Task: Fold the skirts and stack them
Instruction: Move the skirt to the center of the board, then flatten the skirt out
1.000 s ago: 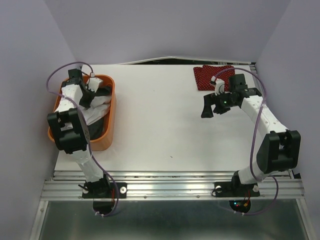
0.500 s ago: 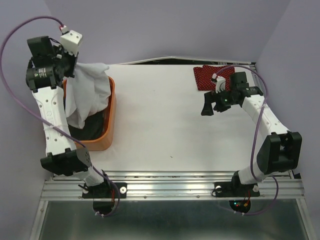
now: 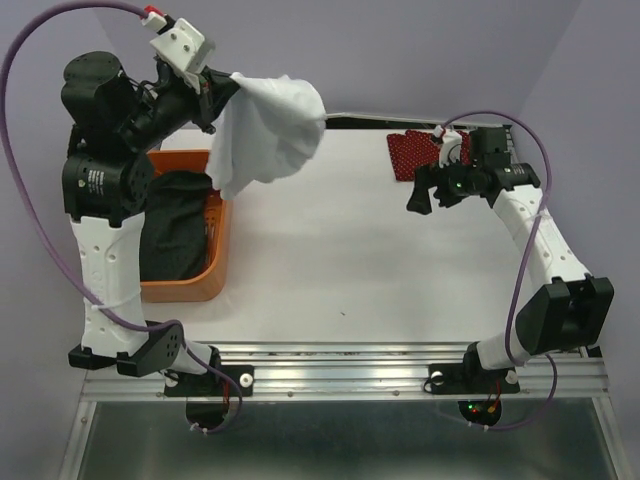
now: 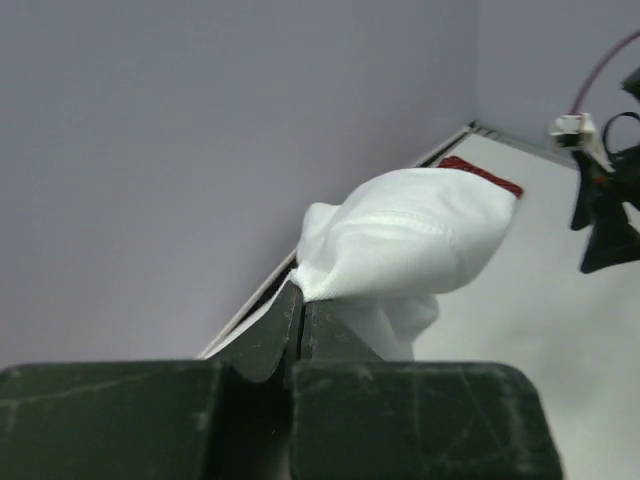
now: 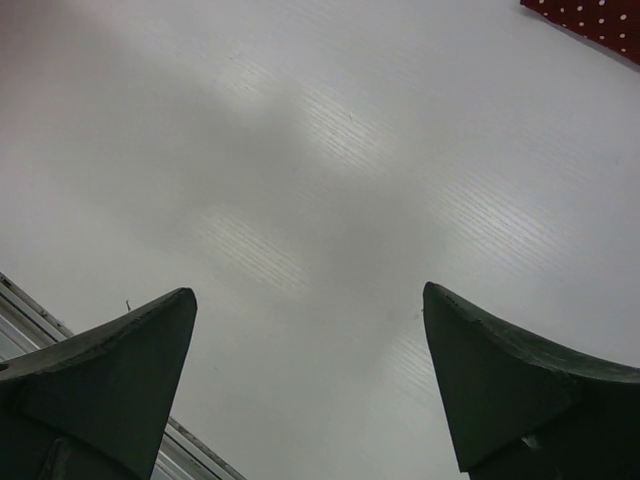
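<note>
The plain white cloth skirt [image 3: 270, 130] hangs in the air over the far left part of the white table [image 3: 330, 250], lifted clear of the tabletop. The left gripper [image 3: 220, 92] has its fingers pressed together on one edge of the skirt. In the left wrist view the two dark fingers [image 4: 270, 335] meet with only a pinch of fabric between them. From that pinch the cloth balloons out in a rounded, bunched mass. A stitched seam runs across its upper face, and soft folds hang beneath. Its lowest corner droops close to the far end of the orange plastic basket [image 3: 222, 240]; I cannot tell whether it touches the rim.

Inside the basket lies the dark grey skirt [image 3: 175, 235], a crumpled heap that fills most of it. From here its fine pattern is too small to make out.

The red skirt with tiny white dots [image 3: 410, 155] lies flat and folded at the far right corner of the table. It is partly hidden behind the right arm's wrist. One dotted corner of it shows at the top edge of the right wrist view [image 5: 590, 25].

The right gripper [image 3: 430, 198] hangs above bare table just on the near side of the red skirt. Its fingers [image 5: 110, 370] are spread wide, with nothing between them.
</note>
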### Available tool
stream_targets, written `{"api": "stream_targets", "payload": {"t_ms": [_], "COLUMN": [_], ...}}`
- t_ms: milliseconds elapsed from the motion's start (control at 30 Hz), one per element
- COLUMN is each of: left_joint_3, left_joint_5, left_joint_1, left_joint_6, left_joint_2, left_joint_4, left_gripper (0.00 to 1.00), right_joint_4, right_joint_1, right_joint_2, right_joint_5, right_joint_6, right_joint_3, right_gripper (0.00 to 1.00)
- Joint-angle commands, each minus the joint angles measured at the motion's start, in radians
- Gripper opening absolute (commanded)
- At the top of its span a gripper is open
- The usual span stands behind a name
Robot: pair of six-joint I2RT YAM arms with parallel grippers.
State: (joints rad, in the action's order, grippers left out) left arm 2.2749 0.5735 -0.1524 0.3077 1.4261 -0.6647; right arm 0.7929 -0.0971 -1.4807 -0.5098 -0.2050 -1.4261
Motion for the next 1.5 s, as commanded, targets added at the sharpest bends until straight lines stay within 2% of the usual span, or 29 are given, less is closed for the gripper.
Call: {"api": "stream_targets", "payload": {"t_ms": [0, 67, 133, 167, 233, 267, 333, 367, 433, 467, 533, 633, 733, 800, 867, 900, 933, 1100, 1267, 1400, 1467], "left_joint_3": [-0.101, -0.228, -0.340, -0.456, -0.567, -0.662, -0.736, -0.764, -0.759, -0.755, -0.727, -0.715, -0.655, -0.617, -0.604, -0.606, -0.614, -0.735, -0.989, -1.147, -1.192], "left_joint_5": [0.246, 0.294, 0.345, 0.365, 0.390, 0.388, 0.350, 0.338, 0.304, 0.287, 0.253, 0.180, 0.160, 0.147, 0.115, 0.079, 0.069, -0.033, -0.150, -0.250, -0.274], "left_joint_1": [-0.079, -0.145, -0.179, -0.200, -0.211, -0.216, -0.226, -0.230, -0.236, -0.236, -0.233, -0.222, -0.200, -0.184, -0.179, -0.183, -0.188, -0.280, -0.421, -0.532, -0.562], "left_joint_6": [-0.093, -0.067, 0.002, 0.034, 0.051, 0.070, 0.071, 0.089, 0.110, 0.104, 0.087, 0.062, 0.097, 0.120, 0.160, 0.198, 0.199, 0.431, 0.588, 0.737, 0.758], "left_joint_2": [0.028, 0.034, 0.033, 0.031, 0.039, 0.059, 0.098, 0.165, 0.244, 0.279, 0.359, 0.389, 0.412, 0.392, 0.335, 0.312, 0.286, 0.154, 0.045, -0.012, -0.029], "left_joint_4": [0.126, 0.105, 0.096, 0.099, 0.111, 0.138, 0.169, 0.165, 0.146, 0.146, 0.162, 0.217, 0.169, 0.137, 0.120, 0.100, 0.093, 0.034, 0.164, 0.279, 0.333], "left_gripper": [0.00, 0.00, 0.00, 0.00, 0.00, 0.00, 0.00, 0.00, 0.01, 0.09, 0.13, 0.19, 0.27, 0.38, 0.56, 0.58, 0.59, 0.60, 0.60, 0.61, 0.61], "right_joint_4": [-0.023, -0.023, -0.021, -0.021, -0.018, -0.009, -0.001, 0.012, 0.031, 0.038, 0.063, 0.106, 0.075, 0.002, -0.064, -0.090, -0.090, -0.169, -0.167, -0.170, -0.190], "right_joint_1": [0.008, 0.008, 0.017, 0.028, 0.028, 0.028, 0.028, 0.028, 0.028, 0.028, 0.028, 0.028, 0.028, 0.016, 0.005, -0.006, -0.006, -0.053, -0.053, -0.053, -0.053], "right_joint_2": [0.042, 0.046, 0.054, 0.060, 0.068, 0.069, 0.068, 0.063, 0.044, 0.036, 0.023, 0.013, 0.022, 0.031, 0.037, 0.045, 0.051, 0.066, 0.008, -0.003, -0.006], "right_joint_5": [0.043, 0.065, 0.071, 0.074, 0.070, 0.057, 0.045, 0.031, 0.022, 0.014, -0.035, -0.139, -0.232, -0.245, -0.257, -0.292, -0.312, -0.371, -0.433, -0.452, -0.463], "right_joint_6": [-0.005, -0.020, -0.036, -0.056, -0.080, -0.103, -0.123, -0.137, -0.146, -0.154, -0.185, -0.172, -0.119, -0.064, -0.031, -0.016, -0.016, 0.036, 0.070, 0.096, 0.121], "right_joint_3": [-0.002, 0.013, 0.035, 0.042, 0.061, 0.078, 0.095, 0.107, 0.115, 0.118, 0.125, 0.156, 0.216, 0.285, 0.344, 0.361, 0.378, 0.460, 0.481, 0.489, 0.492], "right_gripper": [1.00, 1.00, 1.00, 1.00, 1.00, 1.00, 1.00, 1.00, 1.00, 1.00, 0.99, 0.88, 0.77, 0.70, 0.66, 0.63, 0.62, 0.62, 0.61, 0.61, 0.61]}}
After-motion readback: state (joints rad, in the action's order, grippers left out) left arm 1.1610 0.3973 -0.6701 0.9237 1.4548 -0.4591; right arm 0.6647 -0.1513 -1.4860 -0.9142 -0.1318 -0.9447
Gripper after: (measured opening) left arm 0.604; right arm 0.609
